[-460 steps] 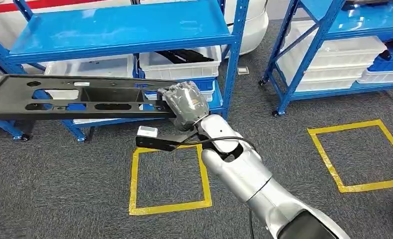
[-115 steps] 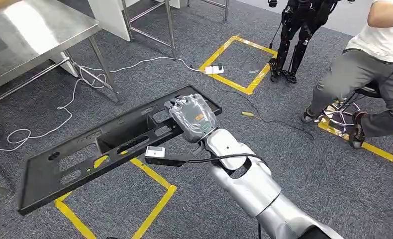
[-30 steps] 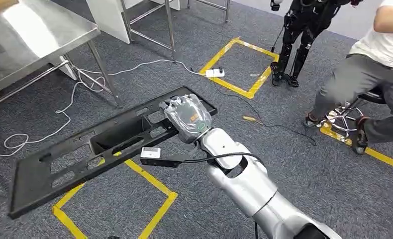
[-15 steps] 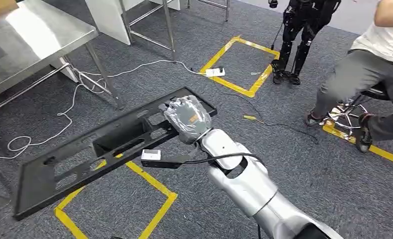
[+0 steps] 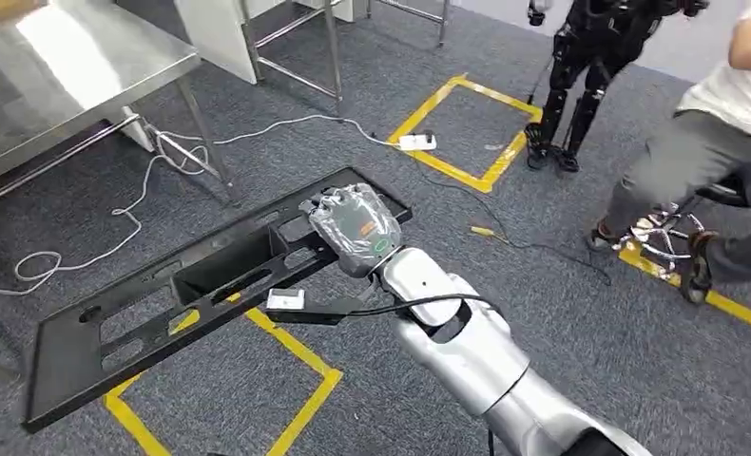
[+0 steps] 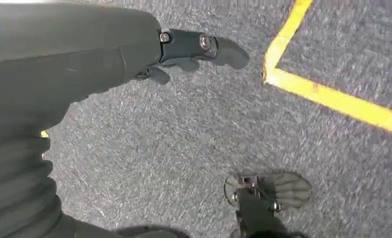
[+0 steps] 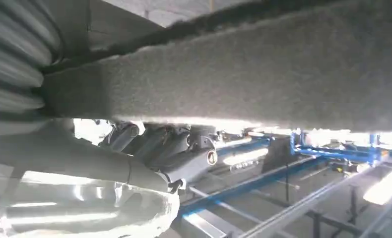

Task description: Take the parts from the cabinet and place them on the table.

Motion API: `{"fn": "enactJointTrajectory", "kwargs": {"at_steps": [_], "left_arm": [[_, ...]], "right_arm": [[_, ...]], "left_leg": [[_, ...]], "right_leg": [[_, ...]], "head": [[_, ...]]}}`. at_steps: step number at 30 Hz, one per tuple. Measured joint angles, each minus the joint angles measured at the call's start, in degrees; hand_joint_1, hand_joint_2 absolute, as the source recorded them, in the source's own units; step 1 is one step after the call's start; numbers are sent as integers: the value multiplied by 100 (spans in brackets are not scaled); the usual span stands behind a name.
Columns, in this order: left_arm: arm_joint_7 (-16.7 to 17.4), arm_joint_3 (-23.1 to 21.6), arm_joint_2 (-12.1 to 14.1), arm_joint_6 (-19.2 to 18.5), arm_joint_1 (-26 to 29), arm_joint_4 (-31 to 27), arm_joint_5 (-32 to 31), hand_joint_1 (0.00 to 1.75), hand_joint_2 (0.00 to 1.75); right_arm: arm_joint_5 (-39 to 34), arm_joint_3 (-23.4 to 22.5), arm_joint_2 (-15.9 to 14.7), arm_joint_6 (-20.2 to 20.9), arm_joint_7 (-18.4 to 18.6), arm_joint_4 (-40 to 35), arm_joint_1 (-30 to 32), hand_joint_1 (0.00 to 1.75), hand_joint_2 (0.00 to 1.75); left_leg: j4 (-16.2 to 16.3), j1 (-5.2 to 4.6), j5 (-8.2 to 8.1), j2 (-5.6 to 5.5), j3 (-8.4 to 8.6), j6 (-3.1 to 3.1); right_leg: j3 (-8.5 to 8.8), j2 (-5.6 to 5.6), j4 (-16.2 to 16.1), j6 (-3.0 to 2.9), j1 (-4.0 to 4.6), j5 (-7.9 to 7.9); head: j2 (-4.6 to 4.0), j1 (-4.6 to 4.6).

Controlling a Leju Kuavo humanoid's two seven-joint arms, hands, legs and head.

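Panel [image 5: 201, 285], long, black and slotted, hangs in the air over the grey carpet [image 5: 467, 285], tilted, its far end highest. The right robot hand [image 5: 353, 228] grips that far end from the near side; in the right wrist view its fingers [image 7: 184, 153] curl under the panel's felt-backed edge [image 7: 263, 79]. Below the panel lies a yellow tape square [image 5: 286, 380]. The steel tabletop [image 5: 58, 76] stands well apart, beyond the panel's low end, with white cable [image 5: 163, 152] trailing past its legs. The left robot hand [image 6: 85, 64] hangs over carpet holding nothing, one dark fingertip [image 6: 204, 44] extended; I cannot tell whether it is spread or curled. A seated person [image 5: 714, 152] is far right.
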Motion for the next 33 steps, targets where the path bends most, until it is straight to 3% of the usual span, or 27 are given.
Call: {"fn": "enactJointTrajectory", "kwargs": {"at_steps": [2, 3, 4, 6, 8, 9, 12, 13, 14, 15, 16, 18, 19, 20, 21, 23, 24, 25, 27, 29, 30, 31, 33], "left_arm": [[2, 7, 2, -2, 2, 0, -2, 0, 175], [4, 11, 0, -4, 2, 0, -4, 0, 175], [7, 17, 0, -11, 3, 0, -4, 0, 175], [17, 26, -11, -11, 3, 2, -4, 0, 175], [17, 28, -18, -11, 3, 0, -4, 0, 175], [17, 31, -17, -11, 1, 0, -7, 0, 175], [24, 33, -17, -4, 15, 2, -13, 0, 175], [24, 35, -15, -2, 15, 2, -20, 0, 175], [26, 35, -2, 0, 16, 2, -24, 0, 175], [26, 35, -9, 2, 15, 2, -26, 0, 175], [30, 35, -11, 2, 14, 2, -37, 0, 175], [37, 35, -13, 2, 16, 2, -46, 0, 175], [39, 35, -13, 2, 18, 2, -46, 0, 175], [46, 37, -13, 2, 20, 2, -46, 0, 175], [46, 39, -11, 2, 19, 2, -48, 0, 175], [46, 39, -7, 9, 18, 2, -57, 0, 175], [46, 39, -4, 13, 10, 2, -59, 0, 175], [46, 39, -2, 15, 5, 2, -63, 0, 175], [46, 39, -4, 17, 5, 2, -66, 0, 175], [44, 42, -2, 17, 4, 0, -66, 0, 175], [46, 42, -15, 15, 5, 2, -68, 0, 175], [54, 41, -26, 11, 2, 2, -74, 0, 175], [274, 44, -17, -122, -6, 2, -109, 0, 175]], "right_arm": [[13, 0, -35, 22, 4, 0, 47, 175, 175], [30, 2, -57, 26, 7, 0, 70, 175, 175], [39, 4, -70, 26, 7, 0, 82, 175, 175], [48, 9, -83, 26, 7, 0, 81, 175, 175], [48, 9, -81, 26, 7, 0, 77, 175, 175], [48, 9, -79, 26, 9, -2, 75, 175, 175], [61, 9, -61, 33, 9, -17, 63, 175, 175], [72, 9, -57, 33, 9, -17, 57, 175, 175], [74, 9, -52, 33, 9, -28, 55, 175, 175], [74, 9, -46, 33, 9, -33, 51, 175, 175], [74, 11, -44, 35, 11, -35, 48, 175, 175], [74, 11, -50, 37, 11, -35, 58, 175, 175], [74, 15, -52, 39, 11, -33, 63, 175, 175], [81, 20, -55, 42, 11, -33, 65, 175, 175], [85, 24, -55, 42, 11, -33, 64, 175, 175], [85, 26, -48, 44, 11, -42, 55, 175, 175], [92, 26, -46, 44, 20, -59, 46, 175, 175], [96, 24, -52, 44, 26, -63, 35, 175, 175], [103, 26, -50, 55, 26, -63, 53, 175, 175], [114, 26, -35, 61, 26, -72, 49, 175, 175], [129, 26, -44, 66, 26, -79, 46, 175, 175], [131, 26, -44, 63, 26, -83, 22, 175, 175], [131, 26, -72, 94, 26, -81, 24, 175, 175]], "left_leg": [[5, -16, -2, -55, -9, 4], [6, -20, -2, -86, -9, 4], [10, -21, -3, -119, -8, 2], [43, -20, -16, -181, -11, -17], [96, -20, -46, -221, -24, -58], [170, -61, -90, -239, -63, -104], [173, -7, -95, -252, -99, -191], [185, -2, -108, -259, -105, -215], [278, 18, -179, -191, -127, -252], [468, 20, -322, -116, -204, -292], [932, 53, -593, -66, -415, -344], [1831, 88, -962, -30, -866, -410], [2029, 106, -981, -25, -982, -429], [1957, 119, -876, -22, -964, -434], [1632, 129, -649, -16, -823, -434], [556, 129, -138, 51, -264, -380], [186, 103, -138, 141, -83, -348], [190, 56, -131, 125, -99, -307], [210, 27, -152, 84, -116, -231], [73, 16, -75, 38, -41, -108], [-16, 63, -11, 28, 20, -107], [-20, 27, -4, -1, 19, -92], [-9, -6, 3, -49, -6, -58]], "right_leg": [[-464, 7, 926, -25, -14, -314], [-559, 7, 1072, 15, -14, -313], [-500, 7, 930, 65, -14, -229], [-51, 11, 31, 177, -18, 134], [306, 63, -632, 206, -38, 338], [377, 112, -747, 158, -36, 359], [363, 67, -753, 58, -3, 394], [373, 55, -775, 21, -39, 413], [391, 46, -795, -13, -78, 431], [399, 35, -795, -36, -82, 420], [404, 24, -795, -41, -78, 416], [400, -6, -794, -50, -67, 408], [399, -20, -793, -51, -65, 406], [402, -30, -792, -50, -65, 405], [406, -36, -792, -49, -65, 404], [429, -43, -794, -46, -65, 402], [431, -47, -795, -41, -50, 400], [420, -55, -795, -5, -3, 392], [433, -89, -813, 62, -35, 389], [495, -114, -891, 149, -24, 414], [429, -84, -820, 143, 19, 358], [296, -71, -537, 97, -11, 193], [-230, -61, 506, -5, -8, -190]], "head": [[0, 0], [0, -2], [0, -4], [0, 2], [0, 4], [0, 0], [0, 4], [0, 4], [0, 4], [0, -26], [0, -44], [0, -46], [0, -44], [0, -42], [0, -46], [0, -46], [0, -39], [0, -37], [0, -44], [0, -50], [0, 39], [0, 35], [0, 52]]}}
